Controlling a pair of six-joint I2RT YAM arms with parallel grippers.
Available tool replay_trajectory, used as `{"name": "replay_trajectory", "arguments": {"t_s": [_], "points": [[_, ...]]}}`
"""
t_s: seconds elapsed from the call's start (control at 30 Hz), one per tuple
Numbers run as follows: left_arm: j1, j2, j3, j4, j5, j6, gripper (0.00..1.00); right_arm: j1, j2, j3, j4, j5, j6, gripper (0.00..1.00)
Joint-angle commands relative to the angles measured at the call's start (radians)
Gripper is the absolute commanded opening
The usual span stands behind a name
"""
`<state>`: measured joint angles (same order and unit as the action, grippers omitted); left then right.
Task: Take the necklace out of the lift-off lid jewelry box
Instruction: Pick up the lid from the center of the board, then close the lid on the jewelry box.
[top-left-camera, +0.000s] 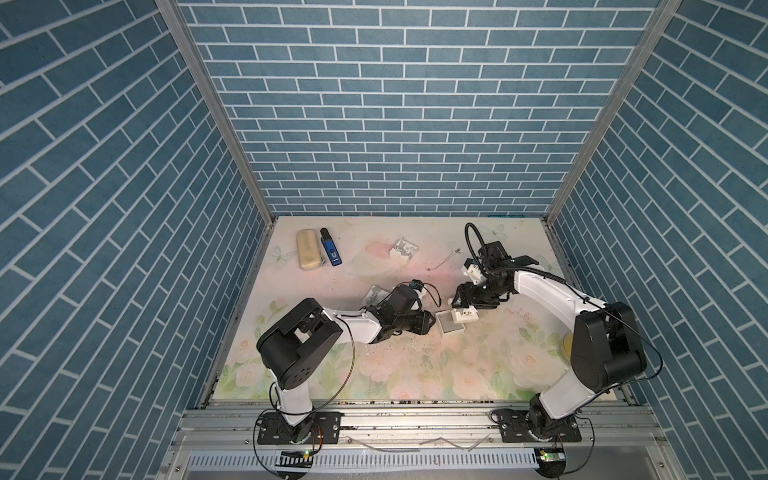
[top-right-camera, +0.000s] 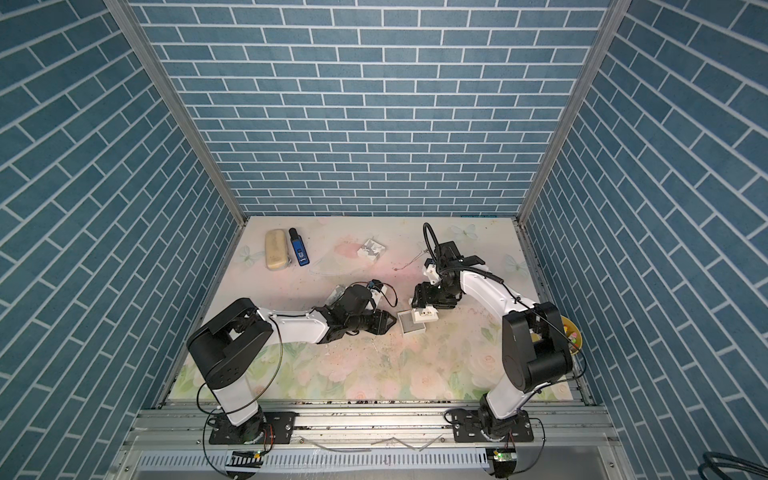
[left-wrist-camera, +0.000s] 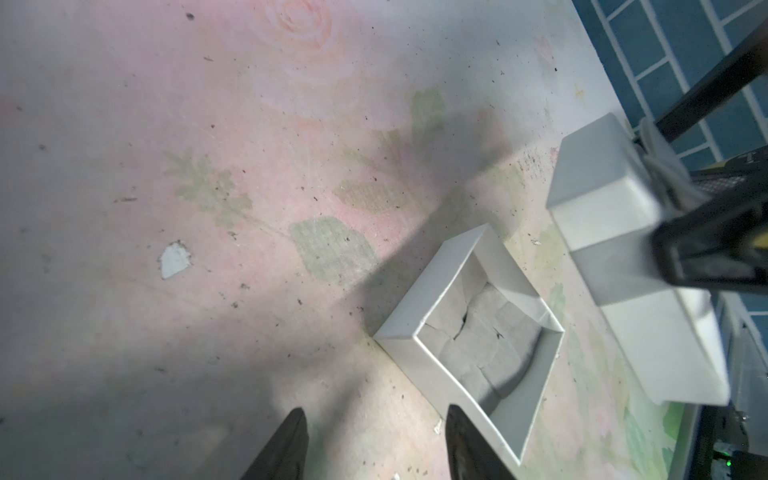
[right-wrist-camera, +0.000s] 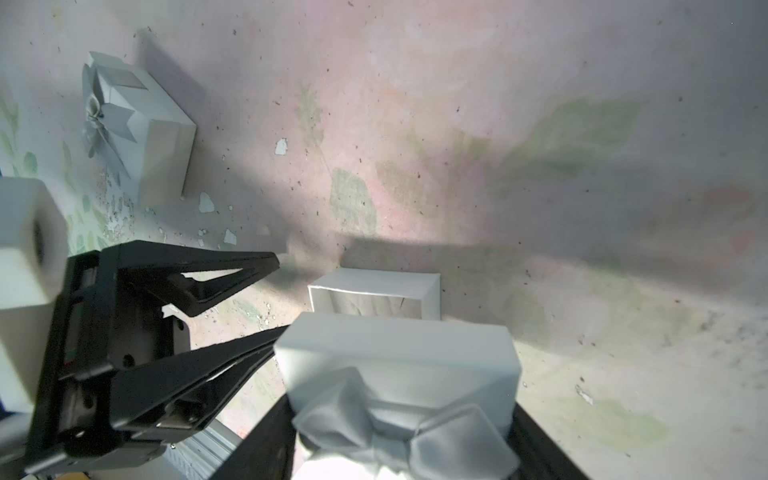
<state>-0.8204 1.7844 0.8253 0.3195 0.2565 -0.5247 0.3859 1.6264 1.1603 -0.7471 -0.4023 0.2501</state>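
Observation:
The white jewelry box (top-left-camera: 455, 331) (top-right-camera: 415, 331) stands open near the table's middle. Its lift-off lid (top-left-camera: 466, 316) (top-right-camera: 426, 315), white with a bow, hangs just above the box's right side. My right gripper (top-left-camera: 463, 308) (right-wrist-camera: 399, 415) is shut on the lid (right-wrist-camera: 395, 353). In the left wrist view the box (left-wrist-camera: 436, 282) holds cracked grey padding, and no necklace shows in it. My left gripper (top-left-camera: 431, 323) (left-wrist-camera: 374, 411) stands open right beside the box's left wall, nothing between its fingers (right-wrist-camera: 249, 266).
A thin chain with a small charm (top-left-camera: 445, 259) (top-right-camera: 411, 262) lies on the mat behind the box. Two other bow-topped white boxes (top-left-camera: 402, 249) (top-left-camera: 374, 294) stand at the back and behind the left arm. A beige case (top-left-camera: 308, 250) and blue device (top-left-camera: 331, 252) lie back left. A yellow bowl (top-right-camera: 572, 332) sits right.

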Motion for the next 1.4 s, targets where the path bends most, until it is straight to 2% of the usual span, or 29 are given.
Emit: {"name": "replay_trajectory", "arguments": {"t_s": [0.0,0.33,1.37], "points": [[-0.011,0.006,-0.015,0.067,0.009,-0.041,0.51,0.006,0.021,-0.007,-0.005,-0.032,0.011,0.72],[-0.02,0.051,-0.003,0.102,0.026,-0.069,0.46,0.011,0.064,-0.014,0.027,-0.066,0.012,0.72],[-0.029,0.093,-0.008,0.148,0.036,-0.106,0.45,0.035,0.082,-0.063,0.083,-0.097,0.046,0.72]]}}
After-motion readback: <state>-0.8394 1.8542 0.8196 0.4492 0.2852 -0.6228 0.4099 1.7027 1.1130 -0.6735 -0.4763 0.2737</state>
